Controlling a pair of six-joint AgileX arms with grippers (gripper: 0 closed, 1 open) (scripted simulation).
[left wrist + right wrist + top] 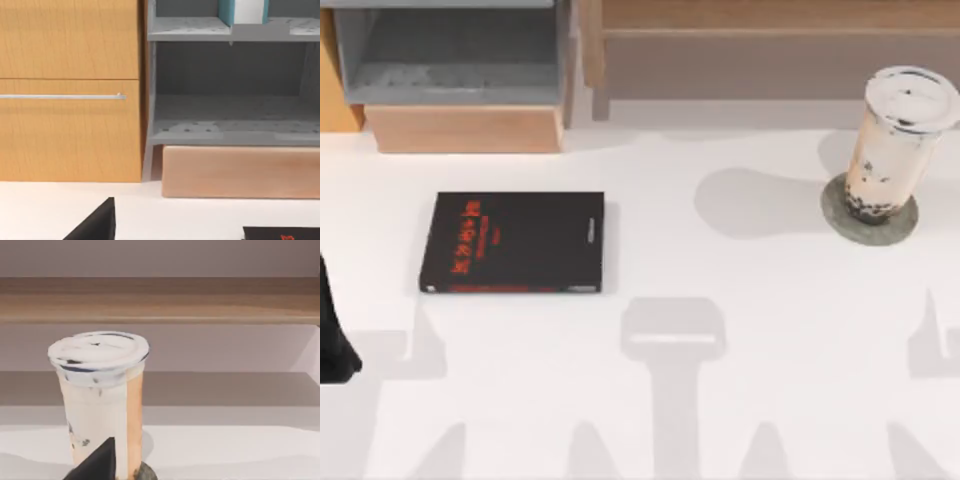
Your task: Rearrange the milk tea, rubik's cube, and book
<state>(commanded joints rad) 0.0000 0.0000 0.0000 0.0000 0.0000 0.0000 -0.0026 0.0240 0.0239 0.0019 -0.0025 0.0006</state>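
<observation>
From above, the book (513,256) lies flat on the white table (740,300), black cover with red lettering up, on the table's left half. Behind it stands a grey open shelf unit (450,50) on a pale wooden base (465,128). Far to the right of the book, the milk tea (897,140) stands upright on a flat grey round disc (870,218), its white lid on and dark pearls at the bottom. A long wooden shelf (770,30) runs behind the cup. The left arm (335,340) shows as a dark shape at the table's left edge, below and left of the book; how far its claw is open I cannot tell.

The left wrist camera faces a wooden cabinet door (70,90) with a thin metal handle (62,96), the grey shelf unit just beside it. A corner of the book (282,233) shows, and a dark finger (97,222) of the left gripper.

The right wrist camera looks at the milk tea (102,400) close up, upright on the disc (146,472). A dark finger (100,462) of the right gripper sits before the cup; whether that claw is open or grips anything I cannot tell.
</observation>
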